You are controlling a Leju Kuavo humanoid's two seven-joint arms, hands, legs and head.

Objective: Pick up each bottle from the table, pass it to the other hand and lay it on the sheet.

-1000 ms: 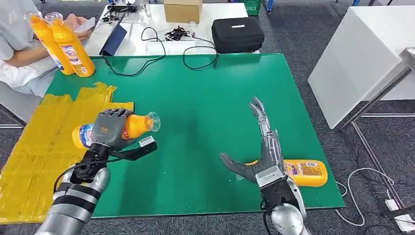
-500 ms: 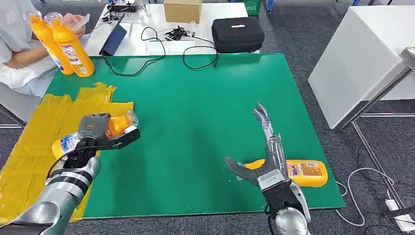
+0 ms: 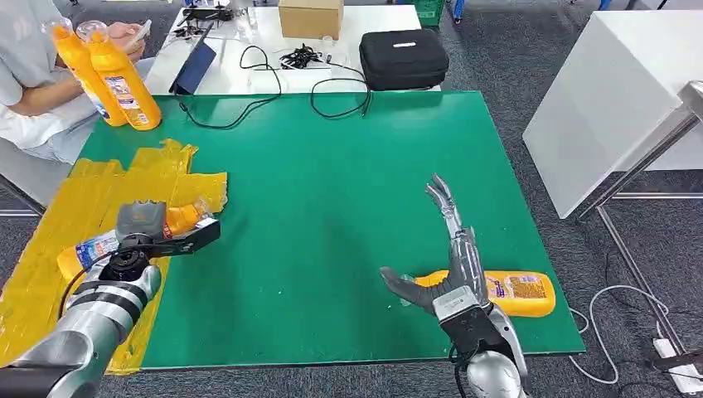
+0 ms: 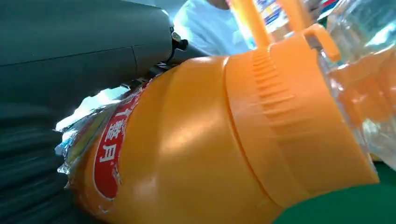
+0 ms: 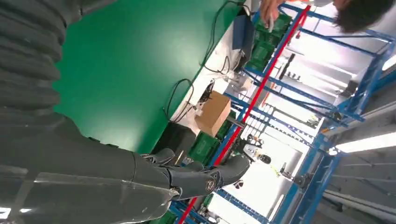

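Observation:
My left hand grips an orange bottle with a clear cap, lying sideways low over the yellow sheet at the table's left edge. The left wrist view has the same orange bottle close up against my fingers. A second orange bottle lies on its side near the table's front right corner. My right hand is open just left of it, fingers stretched forward and thumb out to the side, with nothing in it. Its fingers reach out over the green table.
A seated person at the far left is behind two upright orange bottles. Behind the green table a white desk carries a black case, a cardboard box and cables. A white table stands to the right.
My left hand has carried the bottle left and down from above the green surface to the yellow sheet. The right hand has barely moved.

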